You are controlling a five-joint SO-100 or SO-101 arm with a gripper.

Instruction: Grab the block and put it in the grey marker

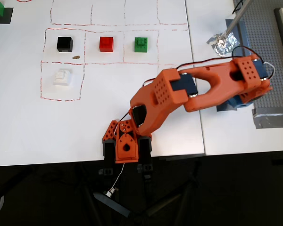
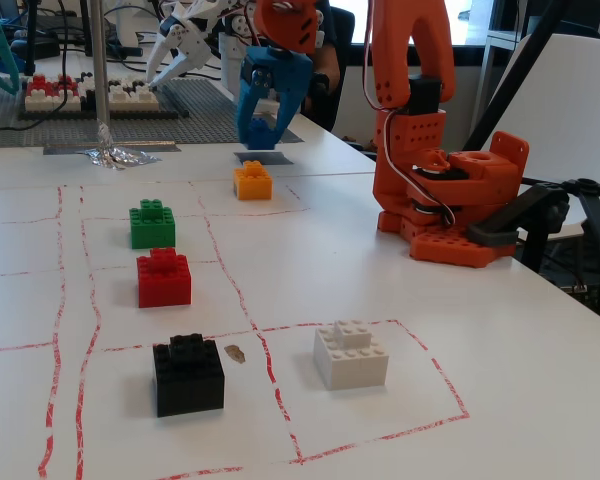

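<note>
My gripper (image 2: 268, 138) has blue fingers (image 2: 250, 115) and points down just above the grey marker (image 2: 263, 157), a flat dark square at the far side of the table in the fixed view. I can make out the blue block; it is held between the blue fingers and nearly blends with them. The fingertips stand about a block's width apart. In the overhead view the gripper (image 1: 243, 96) is at the right and covers the marker. An orange-yellow block (image 2: 252, 180) sits just in front of the marker.
Green (image 2: 152, 223), red (image 2: 164, 277), black (image 2: 188, 374) and white (image 2: 350, 354) blocks sit in red-outlined cells. Crumpled foil (image 2: 120, 155) and a metal pole (image 2: 98, 70) stand to the left of the gripper. A studded baseplate (image 2: 160, 110) lies behind. The arm's base (image 2: 450, 200) is at the right.
</note>
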